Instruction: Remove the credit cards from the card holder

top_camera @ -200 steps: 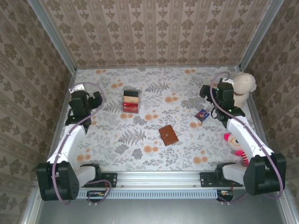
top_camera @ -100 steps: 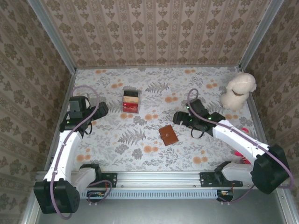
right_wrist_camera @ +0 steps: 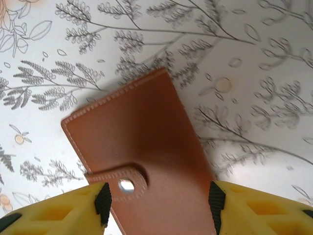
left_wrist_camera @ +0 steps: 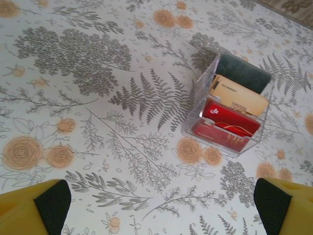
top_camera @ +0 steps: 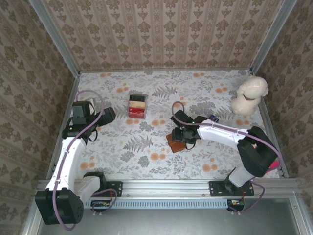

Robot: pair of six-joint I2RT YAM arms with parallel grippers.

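Observation:
The card holder [right_wrist_camera: 142, 137] is a brown leather wallet lying shut on the floral cloth, its tab with a metal snap [right_wrist_camera: 125, 184] folded over. My right gripper [right_wrist_camera: 157, 200] straddles it, with black pads [right_wrist_camera: 102, 203] against both long edges. From above, the right gripper [top_camera: 182, 136] covers most of the card holder [top_camera: 172, 145] at the table's middle. The credit cards are hidden. My left gripper [left_wrist_camera: 156, 200] hangs open above bare cloth, and from above the left gripper [top_camera: 108, 115] sits at the left side.
A clear box [left_wrist_camera: 230, 105] with red, cream and dark items stands ahead of the left gripper, and the same box [top_camera: 137, 105] shows left of centre from above. A cream plush toy [top_camera: 250, 94] sits at the back right. A small dark packet [top_camera: 211, 117] lies behind the right arm.
The right arm swung from the back right to the middle and came down over the card holder, its jaws narrowing onto it. The left arm shifted slightly and stays open.

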